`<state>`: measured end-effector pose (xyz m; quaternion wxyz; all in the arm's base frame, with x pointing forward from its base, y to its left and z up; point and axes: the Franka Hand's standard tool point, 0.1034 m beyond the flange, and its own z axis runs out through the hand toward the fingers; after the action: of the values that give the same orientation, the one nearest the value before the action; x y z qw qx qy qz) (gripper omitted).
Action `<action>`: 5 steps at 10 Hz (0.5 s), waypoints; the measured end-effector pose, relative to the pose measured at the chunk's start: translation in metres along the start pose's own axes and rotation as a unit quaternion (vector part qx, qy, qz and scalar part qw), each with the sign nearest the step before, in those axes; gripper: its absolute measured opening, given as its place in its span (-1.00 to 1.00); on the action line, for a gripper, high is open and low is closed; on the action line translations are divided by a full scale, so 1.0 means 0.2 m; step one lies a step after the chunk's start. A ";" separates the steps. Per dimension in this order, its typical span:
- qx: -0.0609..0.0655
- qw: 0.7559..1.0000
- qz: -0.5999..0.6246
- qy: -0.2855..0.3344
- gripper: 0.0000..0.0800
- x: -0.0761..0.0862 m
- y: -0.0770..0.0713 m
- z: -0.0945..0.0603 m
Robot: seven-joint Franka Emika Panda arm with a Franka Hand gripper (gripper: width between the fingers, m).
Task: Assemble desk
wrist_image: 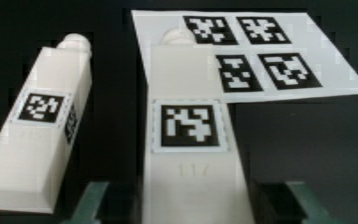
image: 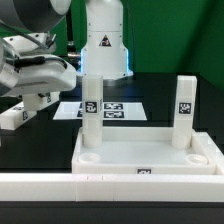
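The desk top (image: 150, 160) holds two upright legs (image: 91, 105) (image: 184, 105) (tagged).

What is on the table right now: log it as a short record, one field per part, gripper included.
desk top: lies flat, near sockets empty
first upright leg: stands at far corner, exterior view's left
second upright leg: stands at far corner, exterior view's right
fourth leg: between the fingers
loose leg: lies flat beside the fourth leg
gripper: straddles the fourth leg, grip unclear
marker board: lies flat
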<state>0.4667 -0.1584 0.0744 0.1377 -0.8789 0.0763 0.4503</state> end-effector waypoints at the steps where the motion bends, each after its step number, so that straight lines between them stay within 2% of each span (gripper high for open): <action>1: -0.004 1.000 0.000 0.017 -0.28 0.02 0.01 -0.01; 2: -0.005 1.000 -0.001 0.018 -0.28 0.03 0.01 0.00; 3: -0.012 1.000 -0.002 0.028 -0.28 0.06 0.00 0.00; 4: -0.026 0.997 -0.009 0.068 -0.28 0.06 -0.04 -0.10; 5: -0.028 0.995 -0.012 0.099 -0.28 0.02 -0.07 -0.17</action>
<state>0.4982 -0.1564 0.0918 0.1103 -0.9235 0.0664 0.3613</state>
